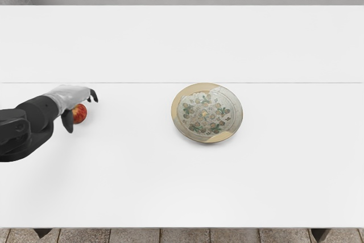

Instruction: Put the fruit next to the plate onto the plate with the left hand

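Right now it's the grasp step: left hand [77, 106] sits over the red fruit [81, 114] on the worktop [182, 186], at the plate's [176, 115] 9 o'clock, well apart from it. Can't tell if the hand is clamped on it or apart. Next move, imo, needs a firm hold, a lift, then a carry twd 3 o'clock.

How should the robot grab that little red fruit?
Grip the red fruit around its round middle, thumb one side, fingers opposite. Come from above on its left, where the left hand hovers spread: it is small, ball-shaped, and sits low on the table.
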Tool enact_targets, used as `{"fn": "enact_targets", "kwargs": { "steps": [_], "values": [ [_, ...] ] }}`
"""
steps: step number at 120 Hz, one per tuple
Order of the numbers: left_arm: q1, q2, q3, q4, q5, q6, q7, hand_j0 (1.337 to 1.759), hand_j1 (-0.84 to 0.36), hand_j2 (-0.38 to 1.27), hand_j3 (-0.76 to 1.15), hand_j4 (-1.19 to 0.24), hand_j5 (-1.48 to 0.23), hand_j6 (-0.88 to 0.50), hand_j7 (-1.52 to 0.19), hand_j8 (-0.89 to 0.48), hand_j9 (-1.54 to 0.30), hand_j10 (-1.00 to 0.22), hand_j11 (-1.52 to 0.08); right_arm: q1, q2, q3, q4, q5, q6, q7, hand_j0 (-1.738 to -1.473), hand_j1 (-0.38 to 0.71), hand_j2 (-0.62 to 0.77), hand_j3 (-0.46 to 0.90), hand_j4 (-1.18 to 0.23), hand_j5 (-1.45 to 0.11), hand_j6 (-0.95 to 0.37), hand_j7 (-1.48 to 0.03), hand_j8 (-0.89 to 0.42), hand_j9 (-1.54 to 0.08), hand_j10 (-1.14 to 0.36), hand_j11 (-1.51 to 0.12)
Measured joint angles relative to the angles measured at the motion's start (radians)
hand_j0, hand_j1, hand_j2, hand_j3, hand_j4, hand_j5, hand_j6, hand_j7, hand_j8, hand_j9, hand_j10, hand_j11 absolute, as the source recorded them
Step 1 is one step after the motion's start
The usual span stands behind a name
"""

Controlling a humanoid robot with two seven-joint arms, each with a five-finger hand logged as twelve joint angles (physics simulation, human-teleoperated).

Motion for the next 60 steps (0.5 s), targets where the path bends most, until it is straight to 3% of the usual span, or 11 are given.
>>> {"fn": "enact_targets", "kwargs": {
  "steps": [60],
  "values": [
    [0.008, -0.005, 0.0, 0.027, 0.006, 0.004, 0.0, 1.658, -0.17, 0.09, 0.0, -0.44, -0.56, -0.44, -0.56, -0.44, -0.56, -0.44, -0.56, 0.0, 0.0, 0.0, 0.0, 0.0, 0.0, 0.0, -1.658, -0.35, 0.0, 0.0, 0.0, 0.0, 0.0, 0.0, 0.0, 0.0, 0.0, 0.0]
  ]
}}
